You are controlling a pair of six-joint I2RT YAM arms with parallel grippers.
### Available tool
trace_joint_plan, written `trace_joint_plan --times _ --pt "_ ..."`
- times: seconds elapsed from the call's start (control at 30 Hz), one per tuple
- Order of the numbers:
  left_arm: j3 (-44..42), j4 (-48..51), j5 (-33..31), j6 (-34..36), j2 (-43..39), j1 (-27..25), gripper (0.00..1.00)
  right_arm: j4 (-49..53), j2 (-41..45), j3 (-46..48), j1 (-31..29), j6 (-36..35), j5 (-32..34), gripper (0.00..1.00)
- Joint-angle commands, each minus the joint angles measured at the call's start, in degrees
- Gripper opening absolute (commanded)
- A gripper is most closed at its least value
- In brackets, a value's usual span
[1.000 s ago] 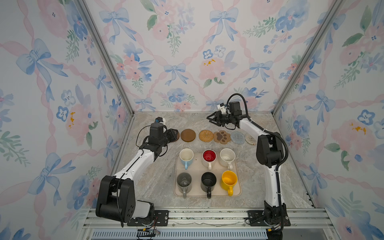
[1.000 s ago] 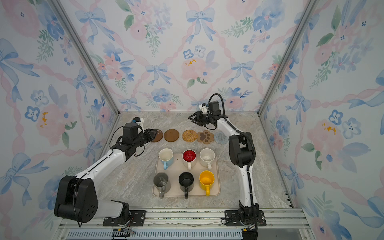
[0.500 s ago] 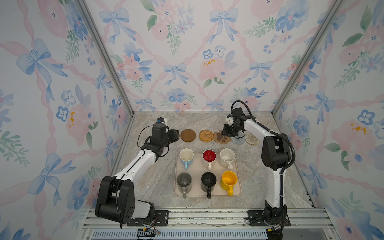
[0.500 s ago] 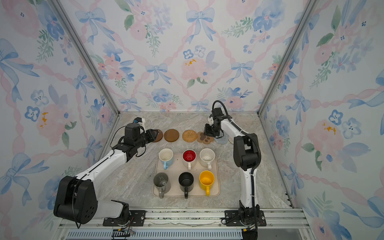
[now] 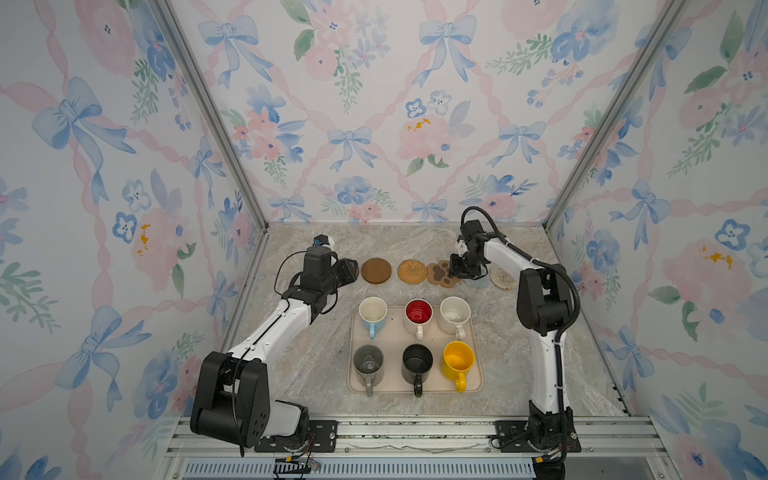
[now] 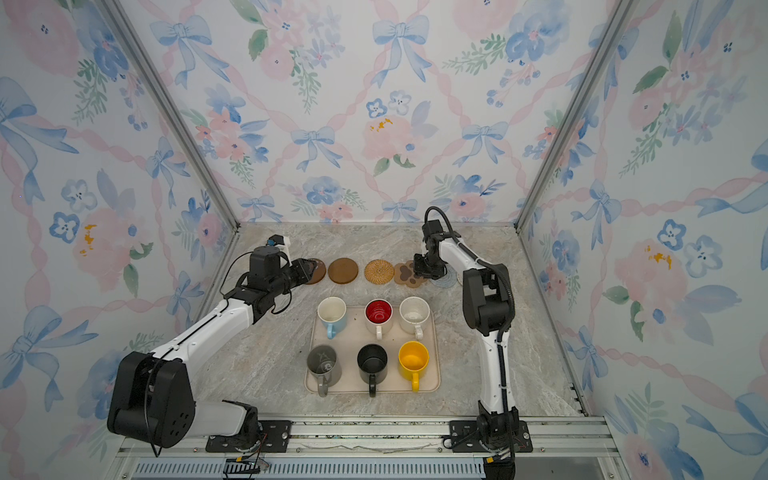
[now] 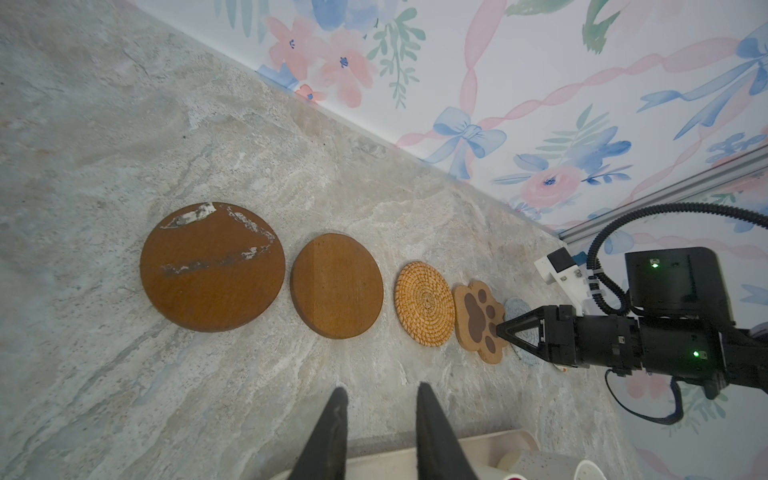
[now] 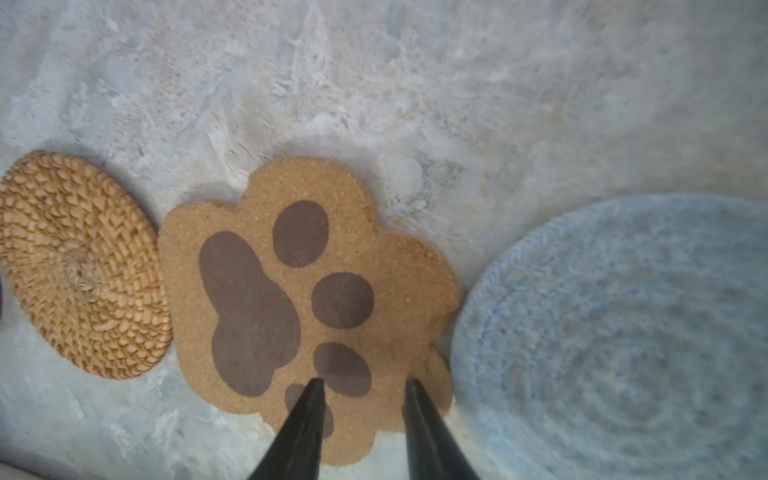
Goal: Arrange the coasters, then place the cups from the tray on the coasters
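Coasters lie in a row at the back: a scuffed brown disc (image 7: 212,266), a brown disc (image 5: 376,271), a rattan round (image 5: 412,271), a paw-shaped one (image 8: 307,291), a blue-grey round (image 8: 615,332) and a cream round (image 5: 503,277). My right gripper (image 8: 363,382) is open, its tips low over the paw coaster's edge beside the blue-grey round; whether they touch is unclear. My left gripper (image 7: 382,390) is open and empty near the scuffed disc. Six cups stand on the beige tray (image 5: 478,384): light blue (image 5: 372,312), red-lined (image 5: 418,313), speckled (image 5: 455,312), grey (image 5: 368,360), black (image 5: 417,360), yellow (image 5: 458,358).
Floral walls close in the marble table (image 5: 307,365) at the back and both sides. The left arm (image 5: 282,324) slants across the table's left part. The right arm (image 5: 544,299) stands by the right wall and partly covers the blue-grey round.
My right gripper has come down from above the back of the table onto the paw coaster and turned a lot. The left arm and the coasters have not moved.
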State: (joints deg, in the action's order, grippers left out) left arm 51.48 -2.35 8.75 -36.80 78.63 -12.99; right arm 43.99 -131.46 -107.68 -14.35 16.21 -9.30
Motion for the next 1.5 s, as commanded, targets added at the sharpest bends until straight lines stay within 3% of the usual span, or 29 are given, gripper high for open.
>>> trace_joint_plan --times 0.0,0.57,0.73,0.93,1.17,1.47 --pt "0.99 1.46 -0.47 1.46 0.21 -0.2 0.26 2.25 -3.56 -1.68 -1.15 -0.77 0.95 0.36" --pt "0.57 1.73 -0.77 1.73 -0.48 -0.26 0.26 1.89 -3.52 -2.9 -2.29 0.14 -0.31 0.36" --pt "0.99 1.72 -0.75 1.73 -0.97 -0.24 0.26 -1.91 1.16 0.12 -1.57 1.31 0.0 0.37" --pt "0.99 1.95 -0.88 1.62 -2.34 -0.38 0.26 -13.39 9.99 7.96 0.07 5.92 -3.14 0.4" --pt "0.94 2.36 -1.36 1.9 -3.7 -0.34 0.26 -12.89 15.94 11.42 5.21 5.54 -1.31 0.43" --pt "0.73 2.35 -1.89 1.55 -2.88 -1.27 0.26 -5.93 15.24 12.53 16.52 2.6 3.25 0.42"
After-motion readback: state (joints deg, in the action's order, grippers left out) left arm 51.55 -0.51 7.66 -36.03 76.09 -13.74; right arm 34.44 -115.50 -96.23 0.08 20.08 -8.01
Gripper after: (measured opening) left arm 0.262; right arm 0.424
